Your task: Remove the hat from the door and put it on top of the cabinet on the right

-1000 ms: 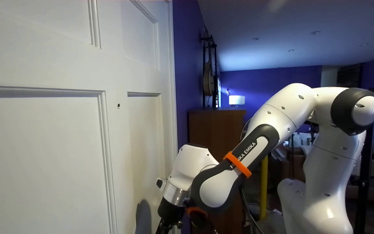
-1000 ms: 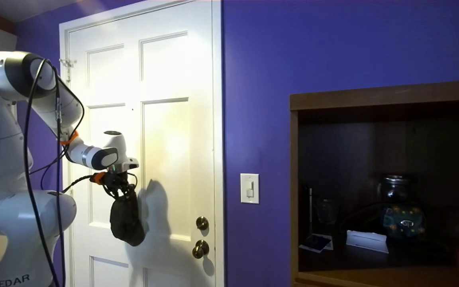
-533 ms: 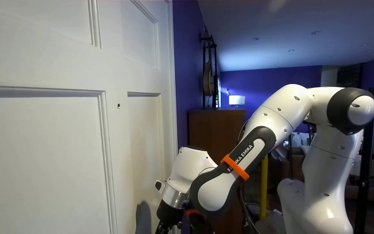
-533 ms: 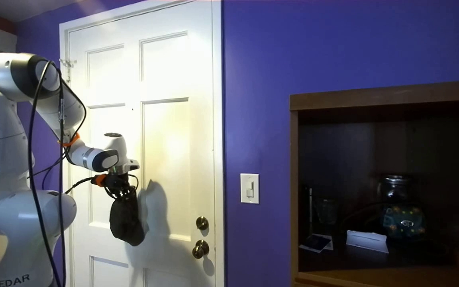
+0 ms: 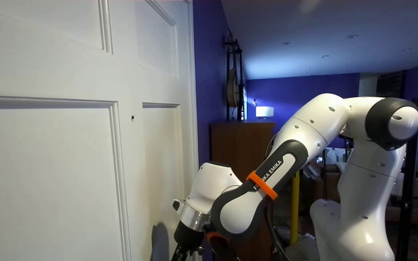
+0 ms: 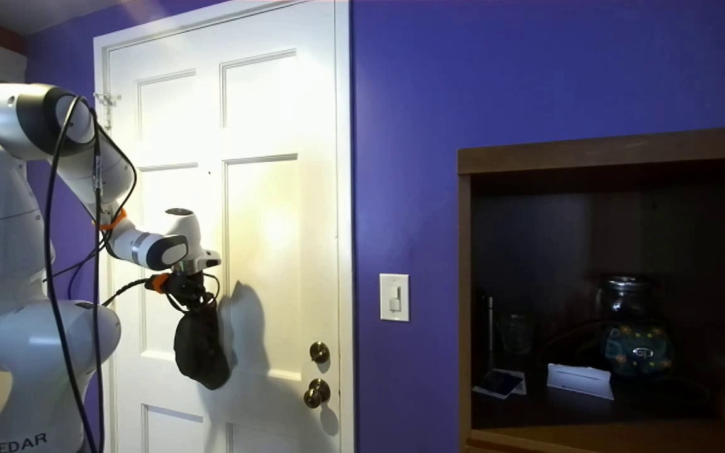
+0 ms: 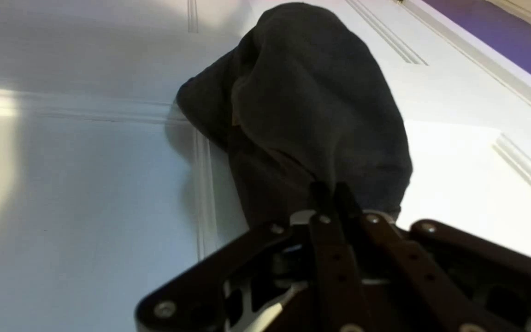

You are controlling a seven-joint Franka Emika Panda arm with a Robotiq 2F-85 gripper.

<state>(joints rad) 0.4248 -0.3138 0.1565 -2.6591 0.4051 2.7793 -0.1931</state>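
Note:
In the wrist view a soft dark grey hat [image 7: 311, 92] hangs against the white door [image 7: 109, 184], its cloth puckered between the fingertips. My gripper [image 7: 331, 191] is shut on the hat, its two fingers almost meeting around a fold. Below the wrist in an exterior view, the hat [image 6: 201, 352] droops in front of the door [image 6: 277, 239], and its shadow falls on the panels. Whatever holds the hat to the door is hidden. Off to the right stands the brown cabinet [image 6: 614, 150], whose flat top shows in an exterior view as the cabinet [image 5: 243, 143] beyond the arm.
Brass door knobs [image 6: 317, 393] and a light switch [image 6: 394, 297] lie between hat and cabinet. The cabinet's open front holds a glass jar [image 6: 627, 296] and a white card [image 6: 580, 380]. A guitar [image 5: 233, 87] hangs on the wall above the cabinet. Cables [image 6: 54, 251] trail along the arm.
My fingers have closed together on the hat's cloth. The arm's elbow has shifted slightly toward the door, while the hat has barely moved.

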